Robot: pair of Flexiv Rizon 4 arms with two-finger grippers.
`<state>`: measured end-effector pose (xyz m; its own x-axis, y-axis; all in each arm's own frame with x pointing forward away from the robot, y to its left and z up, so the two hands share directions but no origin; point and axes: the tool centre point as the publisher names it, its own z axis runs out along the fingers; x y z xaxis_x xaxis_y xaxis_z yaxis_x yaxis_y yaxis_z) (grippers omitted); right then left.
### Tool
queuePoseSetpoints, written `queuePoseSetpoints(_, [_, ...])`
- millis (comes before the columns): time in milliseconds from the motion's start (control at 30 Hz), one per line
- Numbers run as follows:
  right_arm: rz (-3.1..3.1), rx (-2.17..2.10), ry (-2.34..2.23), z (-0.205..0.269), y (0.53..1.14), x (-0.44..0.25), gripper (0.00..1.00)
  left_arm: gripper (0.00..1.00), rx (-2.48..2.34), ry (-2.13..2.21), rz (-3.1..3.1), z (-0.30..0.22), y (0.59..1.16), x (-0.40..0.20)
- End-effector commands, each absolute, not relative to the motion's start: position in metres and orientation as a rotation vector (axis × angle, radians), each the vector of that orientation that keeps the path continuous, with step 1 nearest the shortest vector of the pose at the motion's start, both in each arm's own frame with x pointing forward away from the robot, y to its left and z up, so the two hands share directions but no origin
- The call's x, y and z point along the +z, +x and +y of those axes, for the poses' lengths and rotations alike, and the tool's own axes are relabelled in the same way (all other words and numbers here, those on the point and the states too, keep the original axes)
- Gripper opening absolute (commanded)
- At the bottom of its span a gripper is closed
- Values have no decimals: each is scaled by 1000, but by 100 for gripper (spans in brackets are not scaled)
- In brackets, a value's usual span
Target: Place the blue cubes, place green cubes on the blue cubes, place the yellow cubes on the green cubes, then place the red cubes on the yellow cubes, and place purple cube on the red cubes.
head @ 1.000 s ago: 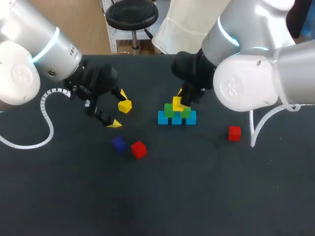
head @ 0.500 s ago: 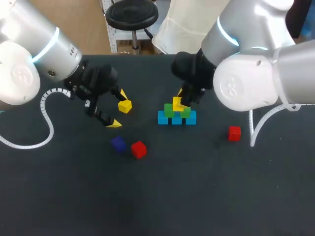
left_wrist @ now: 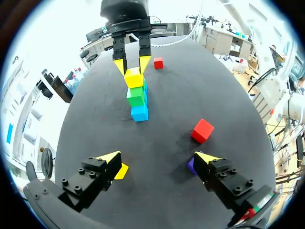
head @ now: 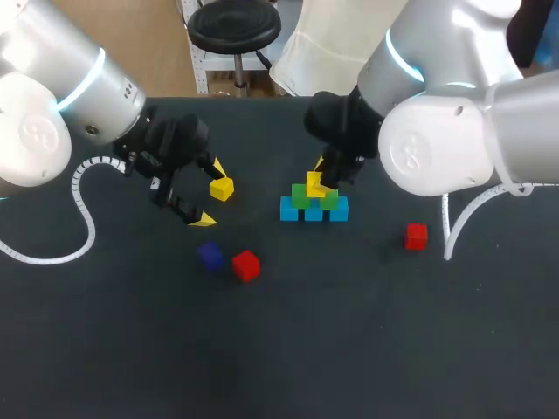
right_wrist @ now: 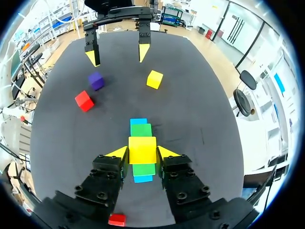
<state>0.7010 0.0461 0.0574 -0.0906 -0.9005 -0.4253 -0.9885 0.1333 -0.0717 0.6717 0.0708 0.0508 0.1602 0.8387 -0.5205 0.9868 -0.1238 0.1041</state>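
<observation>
Three blue cubes [head: 314, 210] lie in a row with two green cubes [head: 301, 197] on top. My right gripper [head: 320, 181] is shut on a yellow cube [right_wrist: 142, 149] that sits on the green cubes [right_wrist: 141, 130]. In the left wrist view that yellow cube [left_wrist: 134, 78] tops the stack between the right gripper's [left_wrist: 132, 64] fingers. My left gripper [head: 210, 194] stands open over the table, with a second yellow cube [head: 222, 188] beside one finger and a purple cube [head: 210, 255] nearby. The left gripper [left_wrist: 157, 164] holds nothing; that yellow cube [left_wrist: 121, 171] and the purple cube [left_wrist: 191, 165] peek out beside its fingers.
One red cube [head: 246, 265] lies next to the purple cube, toward the table's front. Another red cube [head: 416, 236] lies to the right of the stack. My left arm's white cable [head: 79, 188] loops over the table's left side.
</observation>
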Motion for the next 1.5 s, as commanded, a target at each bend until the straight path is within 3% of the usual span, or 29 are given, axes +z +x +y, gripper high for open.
queuePoseSetpoints(33, [2052, 336, -1825, 46, 703, 57, 33, 100, -472, 2022, 1726, 72, 672, 50])
queuePoseSetpoints(700, [2051, 340, -1827, 47, 704, 56, 43, 100, -472, 2022, 1726, 72, 672, 50])
queuePoseSetpoints(733, [2051, 340, -1827, 47, 704, 56, 47, 100, -472, 2022, 1726, 72, 672, 50])
queuePoseSetpoints(767, [2051, 339, -1827, 47, 704, 56, 63, 100, -472, 2022, 1726, 72, 672, 50])
queuePoseSetpoints(800, [2051, 339, -1827, 47, 704, 57, 87, 100, -472, 2022, 1726, 72, 672, 50])
queuePoseSetpoints(833, [2053, 337, -1825, 46, 705, 57, 100, 100, -472, 2022, 1726, 72, 672, 50])
queuePoseSetpoints(1133, [2007, 434, -1801, 22, 706, 78, 100, 100, -472, 2022, 1726, 72, 672, 50])
queuePoseSetpoints(1500, [1874, 403, -1953, -50, 722, 100, 100, 100, -472, 2022, 1726, 72, 672, 50])
